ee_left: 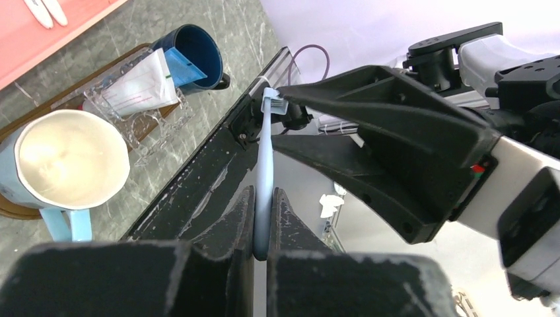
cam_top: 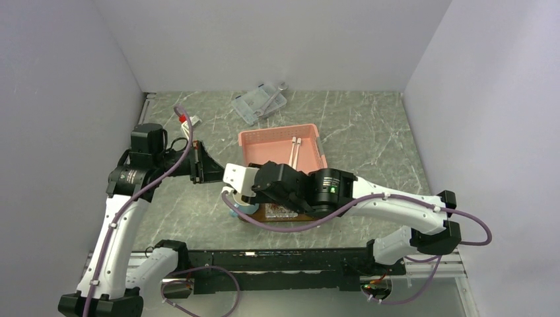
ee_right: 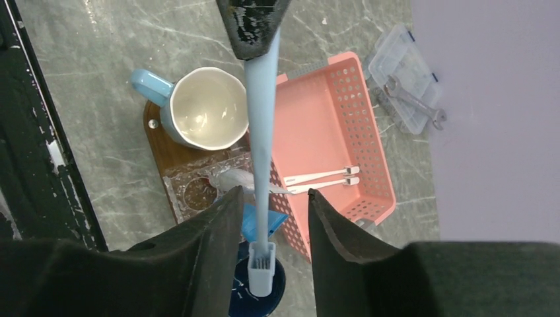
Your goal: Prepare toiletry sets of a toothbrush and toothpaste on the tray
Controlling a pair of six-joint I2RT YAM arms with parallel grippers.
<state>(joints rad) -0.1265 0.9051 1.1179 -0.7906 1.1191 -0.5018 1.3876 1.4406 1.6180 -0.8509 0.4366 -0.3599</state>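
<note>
A light-blue toothbrush (ee_left: 264,165) is held in the air between both arms. My left gripper (ee_left: 264,198) is shut on its handle end. My right gripper (ee_right: 274,198) is open, and the capped brush head (ee_right: 262,267) hangs between its fingers, touching neither. Below lies the brown wooden tray (ee_right: 160,148). On it stand a light-blue mug (ee_right: 205,109), a clear holder with a pale and a bright blue toothpaste tube (ee_left: 142,86), and a dark-blue cup (ee_left: 191,49).
The pink basket (cam_top: 280,146) sits just behind the tray with two white toothbrushes (cam_top: 295,150) inside. A clear plastic box (cam_top: 259,102) with a wrench lies near the back wall. The black base rail (ee_right: 39,152) runs along the near table edge.
</note>
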